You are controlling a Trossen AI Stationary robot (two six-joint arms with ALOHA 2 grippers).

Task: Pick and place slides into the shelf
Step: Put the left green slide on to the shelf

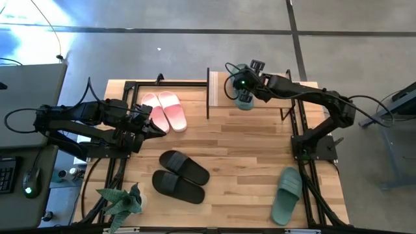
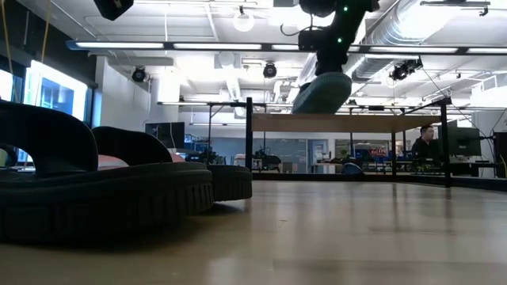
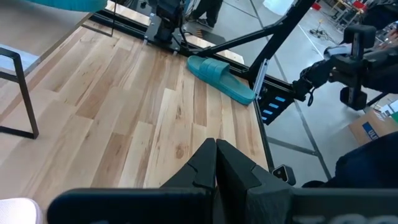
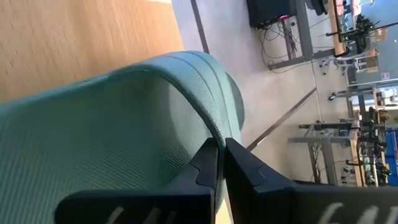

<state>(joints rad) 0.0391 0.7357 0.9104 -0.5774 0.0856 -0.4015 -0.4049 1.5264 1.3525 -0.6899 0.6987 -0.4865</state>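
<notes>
My right gripper (image 1: 242, 84) is shut on one sage green slide (image 1: 244, 99) and holds it over the shelf (image 1: 221, 91) at the table's far edge. In the low view this slide (image 2: 321, 91) hangs just above the shelf's top board (image 2: 380, 123). The other green slide (image 1: 286, 194) lies flat near the table's right near corner. The black pair (image 1: 181, 175) lies flat at the near middle. The pink pair (image 1: 166, 110) lies left of the shelf. My left gripper (image 1: 156, 128) is shut and sits beside the pink pair's near end. My right gripper pinches the green slide by the curved edge of its strap (image 4: 214, 134) between the two fingers. The fingers come from above, pointing down. The slide is lifted clear and hangs tilted below the fingers, over the shelf's top board.
A potted plant (image 1: 120, 205) stands at the table's left near corner. Black frame rails (image 1: 302, 140) run along the table's sides by the right arm's base. Bare wood (image 1: 247, 149) lies between the shelf and the black pair. A person (image 2: 426, 142) sits far behind the table.
</notes>
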